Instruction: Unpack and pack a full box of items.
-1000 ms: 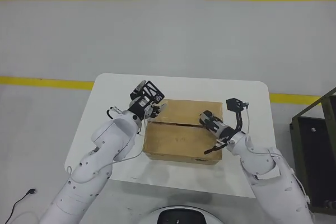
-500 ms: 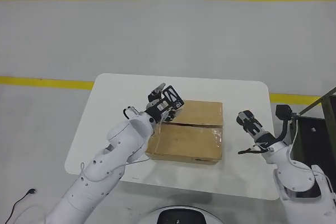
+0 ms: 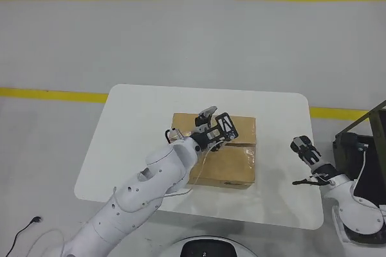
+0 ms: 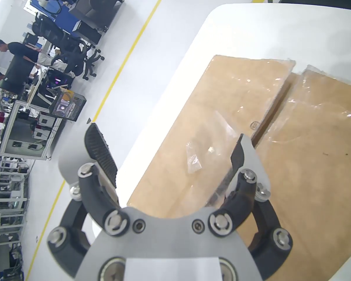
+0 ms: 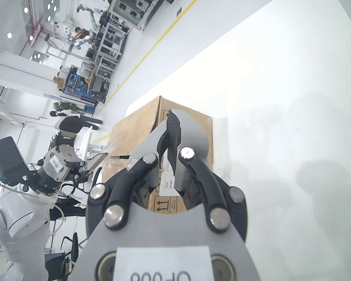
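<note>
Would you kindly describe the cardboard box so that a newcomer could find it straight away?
On the white table, near its middle, sits the brown cardboard box, flaps closed and glossy with clear tape. The left gripper hangs open above its top; it is the only brown thing on the white surface.

The box [image 3: 235, 164] is plain brown, the table [image 3: 135, 119] white, the floor [image 3: 180, 38] pale grey with one yellow stripe [image 3: 45, 94].
</note>
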{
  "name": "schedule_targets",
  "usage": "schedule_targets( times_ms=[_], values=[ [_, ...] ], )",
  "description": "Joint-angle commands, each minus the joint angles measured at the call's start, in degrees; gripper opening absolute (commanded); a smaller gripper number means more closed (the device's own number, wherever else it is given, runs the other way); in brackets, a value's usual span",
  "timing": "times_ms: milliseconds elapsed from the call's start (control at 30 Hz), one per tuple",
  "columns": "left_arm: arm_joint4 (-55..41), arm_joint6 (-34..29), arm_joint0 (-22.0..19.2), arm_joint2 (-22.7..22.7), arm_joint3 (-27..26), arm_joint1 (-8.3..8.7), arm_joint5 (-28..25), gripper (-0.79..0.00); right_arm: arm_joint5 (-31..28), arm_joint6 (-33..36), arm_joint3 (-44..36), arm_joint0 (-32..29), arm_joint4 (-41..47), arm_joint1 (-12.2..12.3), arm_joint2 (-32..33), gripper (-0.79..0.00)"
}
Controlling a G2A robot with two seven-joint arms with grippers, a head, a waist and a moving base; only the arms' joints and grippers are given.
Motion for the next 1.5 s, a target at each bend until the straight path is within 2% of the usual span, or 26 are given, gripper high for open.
schedule_targets(
  times_ms=[0, 400, 567, 667, 700, 767, 800, 833, 1000, 1100, 1267, 1467],
  values=[
    [0.4, -0.3, -0.1, 1.1, -0.1, -0.46, 0.0, 0.000, -0.7, 0.1, 0.2, -0.5, 0.5, 0.1, 0.8, -0.785],
    [0.7, -1.9, -0.7, 3.9, -0.8, -2.90, 1.7, 0.000, -4.2, 1.0, 0.5, -2.6, 2.6, 0.3, 3.6, -0.785],
    [1.4, -4.0, 1.4, 0.8, -3.9, -2.44, 1.6, 0.000, -6.2, 2.1, -0.3, -2.4, 3.7, 0.3, 3.2, -0.785],
    [1.0, -6.6, 4.4, -3.9, -8.3, -1.48, 0.9, 0.000, -6.9, 3.0, -1.2, -1.4, 3.5, 0.4, 2.0, -0.785],
    [1.1, -7.6, 5.5, -5.7, -9.8, -1.12, 0.6, 0.000, -7.1, 3.4, -1.6, -1.0, 3.4, 0.4, 1.5, -0.760],
    [0.7, -9.0, 7.6, -8.8, -12.2, -0.52, 0.2, 0.000, -7.1, 4.2, -2.0, 0.0, 3.0, 0.5, 0.5, -0.616],
    [0.4, -9.8, 8.8, -10.7, -13.4, -0.17, 0.0, 0.000, -7.2, 5.0, -2.5, 0.7, 2.4, 0.5, -0.3, -0.486],
    [0.2, -10.3, 10.1, -12.6, -14.7, 0.17, -0.3, 0.000, -7.0, 5.6, -2.7, 1.5, 1.9, 0.6, -1.3, -0.449],
    [-0.7, -11.9, 16.5, -21.6, -18.7, 1.63, -1.3, 0.000, -5.3, 8.0, -3.7, 7.8, -4.5, 0.6, -8.9, -0.428],
    [-1.4, -11.7, 19.1, -24.6, -19.5, 2.07, -1.8, 0.000, -3.7, 8.9, -3.7, 12.1, -10.0, 0.5, -14.6, -0.434],
    [-1.7, -10.8, 21.1, -27.0, -20.7, 2.43, -2.4, 0.000, -0.4, 10.4, -2.2, 18.6, -20.6, 0.1, -23.7, -0.416],
    [-2.6, -10.2, 22.0, -28.6, -20.8, 2.64, -3.1, 0.000, 4.2, 11.8, 1.1, 24.4, -32.7, -0.7, -32.5, -0.317]
  ],
)
